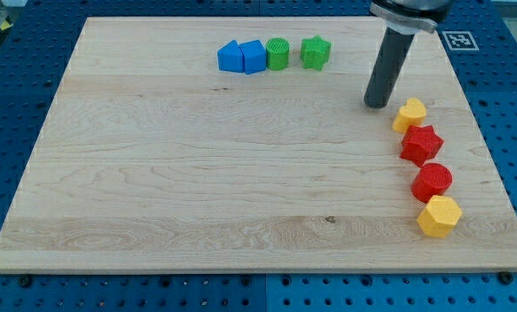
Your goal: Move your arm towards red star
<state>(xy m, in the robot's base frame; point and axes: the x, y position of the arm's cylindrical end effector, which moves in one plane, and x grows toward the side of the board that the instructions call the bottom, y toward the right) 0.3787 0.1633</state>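
Yellow heart (409,113) between my tip (378,105), red star (422,144)

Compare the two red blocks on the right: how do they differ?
Shape: the red star has pointed edges; the red cylinder is round.
Position: the red star sits nearer the view's top, just below the yellow heart; the red cylinder sits lower, just above the yellow hexagon.
Distance from my tip: the red star is closer, the red cylinder farther.
Shared: same red, similar size, same column along the board's right edge.

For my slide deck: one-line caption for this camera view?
My tip sits just left of the yellow heart, up-left of the red star, on the wooden board.
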